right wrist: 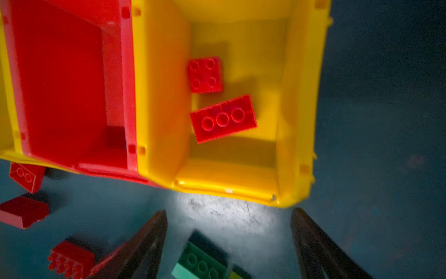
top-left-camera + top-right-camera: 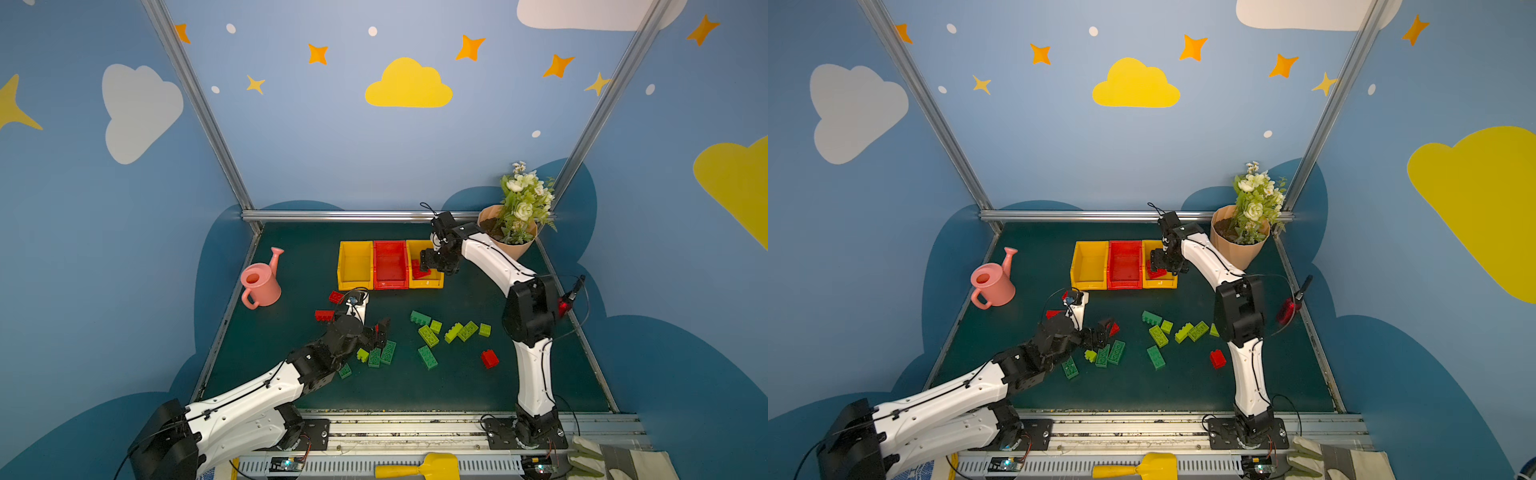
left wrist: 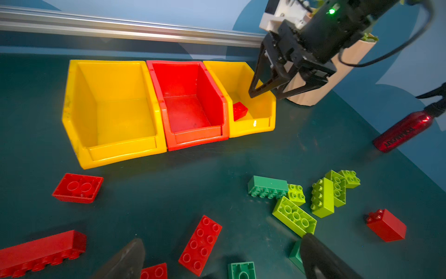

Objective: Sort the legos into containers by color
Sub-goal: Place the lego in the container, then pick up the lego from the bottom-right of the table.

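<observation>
Three containers stand in a row: a yellow bin (image 2: 355, 264), a red bin (image 2: 390, 264) and a second yellow bin (image 2: 435, 283). My right gripper (image 1: 229, 212) hangs open and empty over that second yellow bin (image 1: 299, 96), which holds a square red brick (image 1: 205, 75) and a longer red brick (image 1: 223, 118). My left gripper (image 3: 222, 239) is open low over the mat, with a red brick (image 3: 200, 245) lying between its fingers. Lime green legos (image 2: 457, 330), dark green legos (image 2: 428, 357) and red legos (image 2: 489, 358) lie scattered on the mat.
A pink watering can (image 2: 262, 282) stands at the left and a flower pot (image 2: 509, 239) at the back right corner. A red-and-black tool (image 2: 569, 299) lies by the right edge. Two red bricks (image 2: 324, 316) sit behind my left arm.
</observation>
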Motion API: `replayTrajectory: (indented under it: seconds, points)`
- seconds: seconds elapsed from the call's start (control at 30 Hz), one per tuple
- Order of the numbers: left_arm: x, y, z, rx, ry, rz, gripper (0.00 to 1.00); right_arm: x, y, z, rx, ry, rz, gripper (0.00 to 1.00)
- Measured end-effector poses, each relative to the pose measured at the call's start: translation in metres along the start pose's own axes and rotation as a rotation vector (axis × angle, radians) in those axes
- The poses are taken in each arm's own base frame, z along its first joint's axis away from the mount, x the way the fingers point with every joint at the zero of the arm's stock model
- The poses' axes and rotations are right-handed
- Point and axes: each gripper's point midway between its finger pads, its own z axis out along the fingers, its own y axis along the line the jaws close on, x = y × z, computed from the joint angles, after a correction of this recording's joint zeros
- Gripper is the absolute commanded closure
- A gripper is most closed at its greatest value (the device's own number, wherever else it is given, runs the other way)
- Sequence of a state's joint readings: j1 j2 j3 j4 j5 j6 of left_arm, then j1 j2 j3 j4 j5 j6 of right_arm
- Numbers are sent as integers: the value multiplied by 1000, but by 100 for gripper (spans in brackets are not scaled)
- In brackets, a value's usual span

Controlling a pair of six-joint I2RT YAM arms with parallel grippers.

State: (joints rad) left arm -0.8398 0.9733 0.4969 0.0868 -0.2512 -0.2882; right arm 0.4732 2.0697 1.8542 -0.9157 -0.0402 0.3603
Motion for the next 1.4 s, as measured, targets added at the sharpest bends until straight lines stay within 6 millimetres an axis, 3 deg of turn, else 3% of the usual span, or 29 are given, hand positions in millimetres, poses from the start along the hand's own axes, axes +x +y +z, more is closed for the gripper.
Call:
replayTrajectory:
  seconds: [0.2,0.43,0.53,0.83,1.23,1.4]
  points:
    - [17,-31,5,113,78,61,0,90,-43,-51,90,12,26,20]
    - [35,-69,9,232,131,118,0,203,-94,-59,192,104,125,21]
    - [40,-80,9,264,145,129,0,227,-103,-62,195,103,167,21]
    - [44,-101,2,318,140,141,0,256,-115,-55,213,122,240,20]
    - [38,-81,-15,281,75,94,0,256,-125,-29,275,144,254,21]
    - [37,-75,-17,264,62,88,0,258,-123,-20,264,160,252,32]
